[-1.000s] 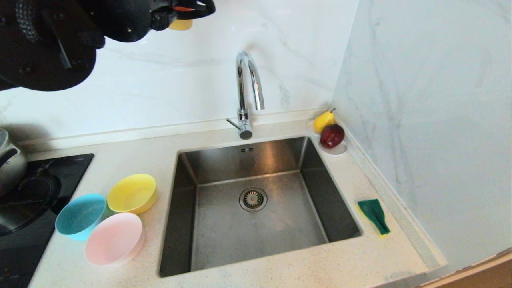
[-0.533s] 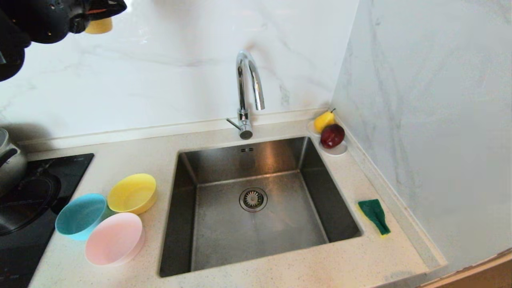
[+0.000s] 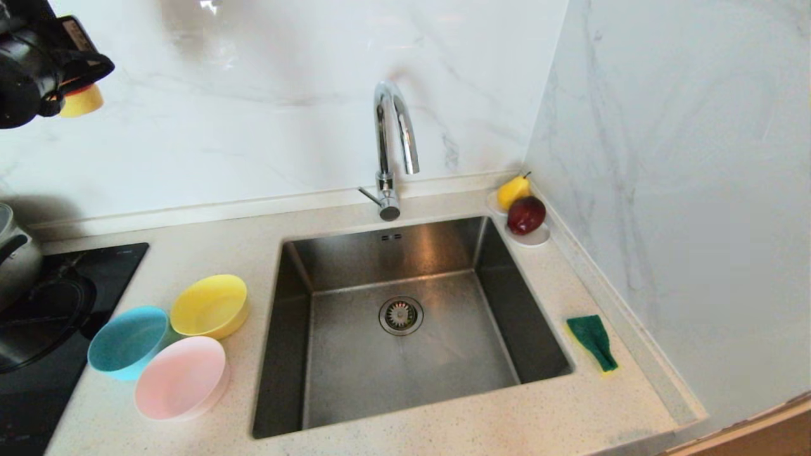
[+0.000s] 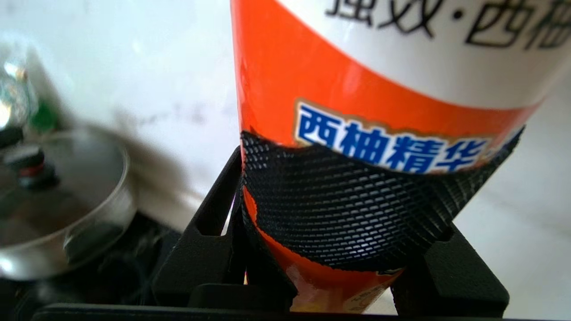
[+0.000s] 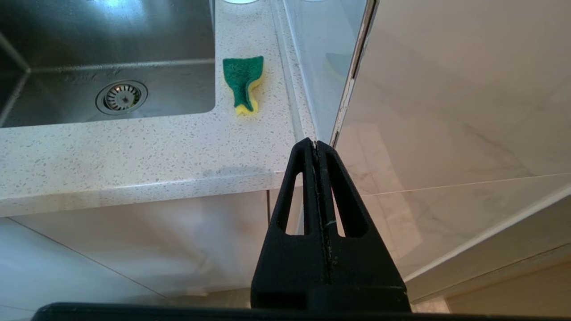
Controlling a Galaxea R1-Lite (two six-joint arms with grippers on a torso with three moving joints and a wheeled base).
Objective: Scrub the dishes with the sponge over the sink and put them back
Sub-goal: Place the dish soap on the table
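Three bowls sit on the counter left of the sink (image 3: 386,250): yellow (image 3: 209,307), teal-blue (image 3: 127,342) and pale pink (image 3: 180,378). The green-and-yellow sponge (image 3: 592,342) (image 5: 243,82) lies on the counter right of the sink (image 5: 134,40). High at the far left, well above the counter, my left gripper (image 3: 66,82) (image 4: 352,200) is shut on an orange-and-white bottle (image 4: 379,67); its yellow end (image 3: 79,101) pokes out. My right gripper (image 5: 316,145) hangs shut and empty below the counter's front edge, near the right corner.
A chrome faucet (image 3: 393,139) arches over the sink's back. A steel pot (image 3: 16,253) (image 4: 62,200) stands on the black cooktop (image 3: 63,297) at the left. A white saucer with fruit (image 3: 523,215) sits in the back right corner. A marble wall closes the right side.
My left arm has swung left and a little lower along the back wall, carrying the bottle. The bowls, the sponge and the right gripper have not moved.
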